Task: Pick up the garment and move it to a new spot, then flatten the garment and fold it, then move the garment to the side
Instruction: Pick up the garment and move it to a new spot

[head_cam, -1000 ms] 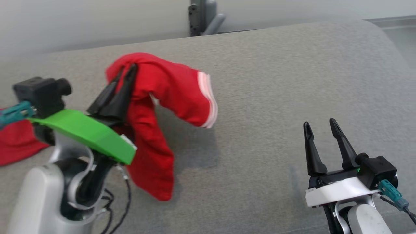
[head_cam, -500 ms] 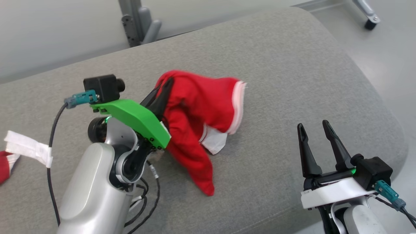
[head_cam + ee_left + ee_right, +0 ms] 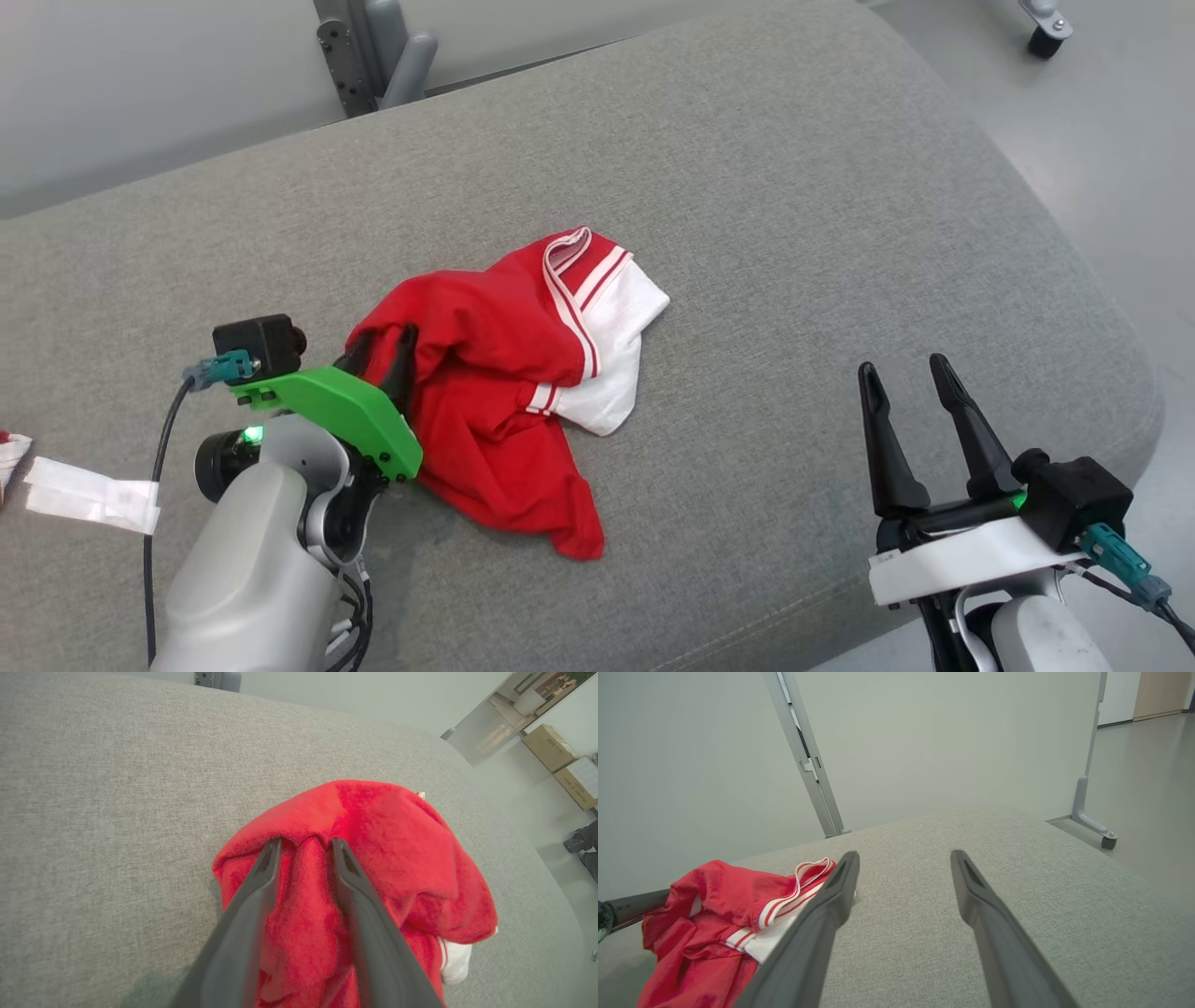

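Whereas garment [image 3: 485, 401] hung lifted before, it now lies on bench [image 3: 794, 233]; left jaws parted astride a fold, right jaws wide, empty.

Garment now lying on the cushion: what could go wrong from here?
1. A fold of the garment sits inside the open left gripper; pulling back could snag it and drag it along.
2. It lies bunched in a heap, so a grasp for flattening may catch several layers at once.
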